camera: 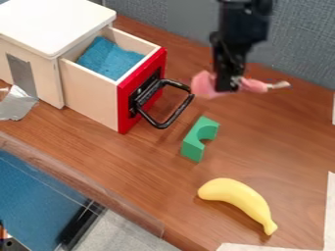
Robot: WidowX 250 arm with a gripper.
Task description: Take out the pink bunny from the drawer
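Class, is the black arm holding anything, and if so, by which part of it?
The tool holds the pink bunny around its middle, with an end sticking out on either side.

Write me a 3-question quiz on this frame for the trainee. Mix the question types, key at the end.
1. Multiple choice. Where is the pink bunny?
a) Inside the drawer
b) Lying on the table
c) Held in the claw, outside the drawer

2. True or false. The drawer is pushed fully shut.

3. Fill in the blank. The green block lies nearer to the drawer's black handle than the yellow ____ does.

Key: 1 c; 2 false; 3 banana
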